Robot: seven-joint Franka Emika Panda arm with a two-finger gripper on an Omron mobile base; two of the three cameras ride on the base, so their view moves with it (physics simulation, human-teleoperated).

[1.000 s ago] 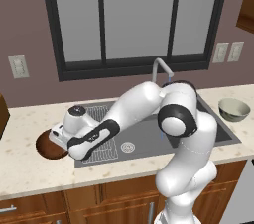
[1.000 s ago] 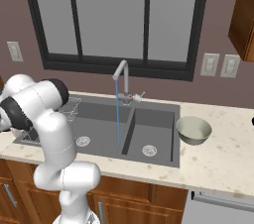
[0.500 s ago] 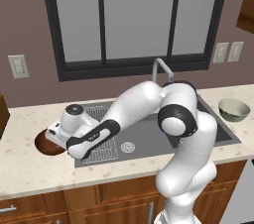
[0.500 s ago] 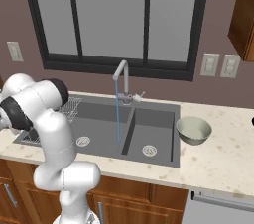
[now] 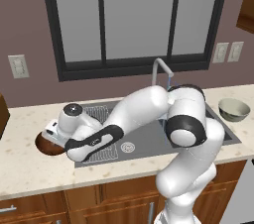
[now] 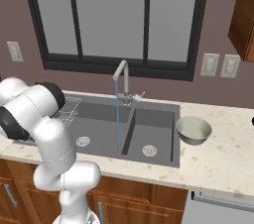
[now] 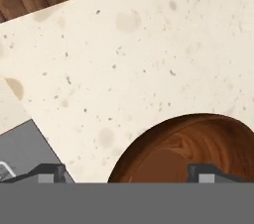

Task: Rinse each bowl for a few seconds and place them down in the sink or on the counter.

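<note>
Counter [image 5: 30,168] of beige speckled stone carries both bowls, one at each end of the sink [image 6: 149,134]. Sink is a dark double basin with a wire rack on its left side; the faucet [image 6: 121,77] above the divider runs a thin stream into the basin.

Arm reaches left of the sink, low over the counter. Brown wooden bowl [image 5: 48,144] sits upright on the counter just left of the sink, and it seems to be set down already. Grey-green bowl [image 6: 194,130] stands on the counter just right of the sink, untouched.

Gripper [image 7: 126,172] is released: in the hand view its fingertips [image 7: 49,172] stand wide apart astride the near rim of the wooden bowl, gripping nothing.

Judgement: the step in hand is withdrawal. Lift straight up so neither tip drags the rim and tips the bowl, then cross the sink for the grey-green bowl.
</note>
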